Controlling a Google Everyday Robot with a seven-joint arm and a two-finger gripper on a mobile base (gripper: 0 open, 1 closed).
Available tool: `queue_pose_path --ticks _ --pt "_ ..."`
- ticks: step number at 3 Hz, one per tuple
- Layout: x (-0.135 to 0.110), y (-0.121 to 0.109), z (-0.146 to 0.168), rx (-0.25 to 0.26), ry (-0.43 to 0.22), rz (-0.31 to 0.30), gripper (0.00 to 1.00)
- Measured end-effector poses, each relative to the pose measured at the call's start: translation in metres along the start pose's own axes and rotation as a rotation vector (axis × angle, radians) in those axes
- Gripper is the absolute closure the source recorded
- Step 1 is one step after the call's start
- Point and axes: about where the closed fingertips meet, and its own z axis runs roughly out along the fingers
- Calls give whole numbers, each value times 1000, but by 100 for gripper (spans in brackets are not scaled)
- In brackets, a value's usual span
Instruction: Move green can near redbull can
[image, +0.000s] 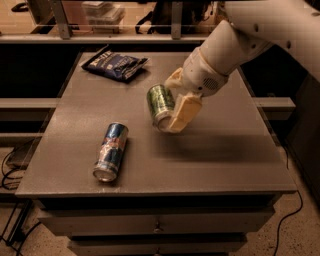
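Observation:
The green can (160, 104) is held by my gripper (172, 107) above the middle of the grey table (220, 150), tilted with its silver end down and toward the front. The cream fingers (182, 113) are shut on its sides. The redbull can (111, 151), blue and silver with a red mark, lies on its side at the front left of the table, its silver end facing the front edge. The green can hangs to the right of and a little behind the redbull can, apart from it.
A dark blue snack bag (116, 64) lies at the back left of the table. My white arm (235, 45) comes in from the upper right. A shelf rail (150, 37) runs behind the table, and cables lie on the floor at left.

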Motion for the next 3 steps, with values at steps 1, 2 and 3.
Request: queue_pose_path --ticks 1,2,3 --pt "-1 19 33 -32 -69 61 82" --pt "-1 29 54 -33 -136 137 59" --pt "1 33 62 -23 -183 197 37"
